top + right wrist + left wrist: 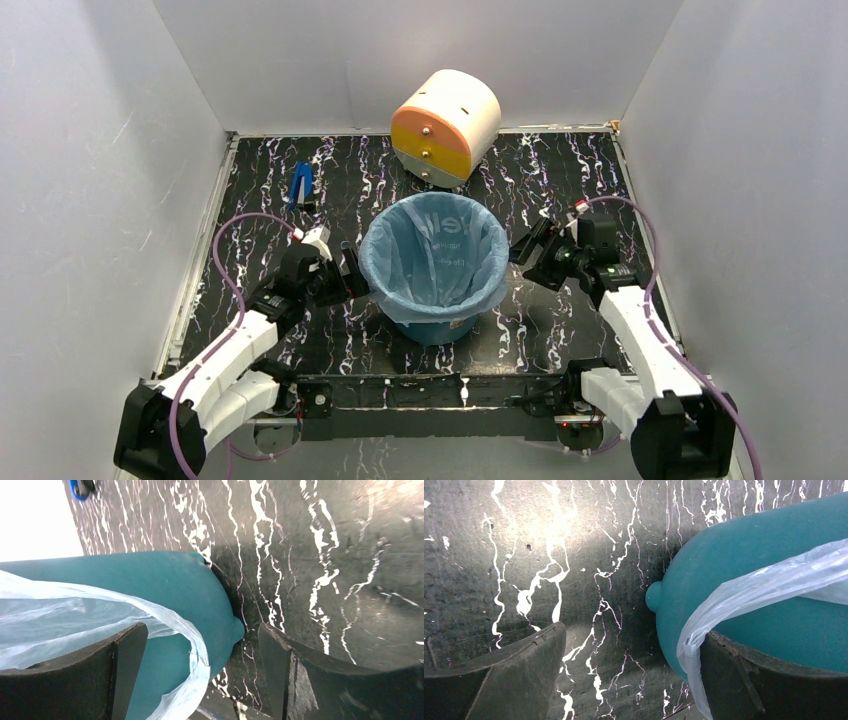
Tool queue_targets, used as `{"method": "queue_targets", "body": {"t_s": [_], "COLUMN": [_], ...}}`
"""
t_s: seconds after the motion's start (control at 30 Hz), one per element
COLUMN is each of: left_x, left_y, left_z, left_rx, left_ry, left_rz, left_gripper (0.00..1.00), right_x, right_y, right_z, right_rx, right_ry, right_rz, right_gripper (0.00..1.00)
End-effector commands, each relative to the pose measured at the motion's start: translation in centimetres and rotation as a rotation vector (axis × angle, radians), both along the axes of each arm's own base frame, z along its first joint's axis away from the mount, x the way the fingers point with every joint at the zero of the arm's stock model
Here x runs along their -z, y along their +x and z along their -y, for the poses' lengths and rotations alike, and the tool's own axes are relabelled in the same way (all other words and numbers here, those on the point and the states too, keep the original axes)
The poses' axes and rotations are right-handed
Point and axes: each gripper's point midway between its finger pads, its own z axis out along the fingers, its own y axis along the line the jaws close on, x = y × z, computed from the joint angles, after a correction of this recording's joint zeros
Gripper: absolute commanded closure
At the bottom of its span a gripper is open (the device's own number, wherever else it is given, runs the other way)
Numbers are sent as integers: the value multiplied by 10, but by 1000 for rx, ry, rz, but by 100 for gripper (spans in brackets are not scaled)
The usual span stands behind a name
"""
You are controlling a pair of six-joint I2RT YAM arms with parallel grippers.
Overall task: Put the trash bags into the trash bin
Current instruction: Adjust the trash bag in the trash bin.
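Observation:
The teal trash bin point(440, 328) stands mid-table, lined by the light-blue trash bag point(435, 250), whose mouth is folded down over the rim. My left gripper point(353, 274) is open at the bin's left side. In its wrist view the left gripper point(634, 675) has only tabletop between the jaws; the bin point(744, 565) and the bag's hem point(764, 580) lie along the right finger point(774, 680). My right gripper point(527, 244) is open at the bin's right side. In its wrist view the right gripper point(202, 675) has the bin's wall point(165, 580) and loose bag hem point(197, 645) between the jaws.
A cream-and-orange drum point(445, 125) lies on its side at the back, just behind the bin. A small blue object point(300, 185) sits at the back left of the black marbled table point(560, 330). White walls close in the table on three sides.

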Motion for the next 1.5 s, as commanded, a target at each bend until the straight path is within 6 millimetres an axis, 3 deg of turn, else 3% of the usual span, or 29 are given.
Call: {"method": "queue_targets", "body": {"t_s": [0.0, 0.13, 0.3, 0.4, 0.47, 0.63, 0.77, 0.8, 0.9, 1.03, 1.23, 1.47], "left_x": [-6, -8, -16, -22, -22, -15, -18, -18, -18, -20, -17, -23], "left_y": [2, 2, 5, 8, 7, 4, 4, 3, 2, 1, 0, 3], "left_z": [-6, 0, 7, 8, 10, 10, 5, 5, 5, 3, 3, 4], "left_rx": [1, 31, 56, 49, 55, 69, 68, 73, 80, 72, 73, 75], "left_ry": [48, 28, 14, 1, -9, 0, 32, 35, 37, 45, 44, 40], "left_rz": [8, 6, -3, 17, 16, -8, -9, -10, -13, -6, -16, -2], "left_gripper": [5, 5, 4, 4, 4, 4, 4, 4, 4, 4, 4, 4], "right_x": [-46, -109, -202, -233, -234, -209, -174, -163, -129, -96, -81, -33], "right_y": [21, 29, 11, -6, -11, -34, -47, -40, -47, -42, -53, -66], "right_z": [28, 32, -13, -42, -62, -135, -160, -160, -169, -164, -178, -167], "right_rx": [140, 121, -204, -410, -487, -666, -774, -765, -862, -871, -910, -961], "right_ry": [-118, -157, -13, 117, 93, -134, -486, -585, -773, -933, -828, -853], "right_rz": [156, 328, 608, 633, 623, 574, 556, 550, 515, 455, 481, 383], "right_gripper": [9, 11, 20, 26, 28, 34, 34, 34, 31, 30, 27, 25]}}
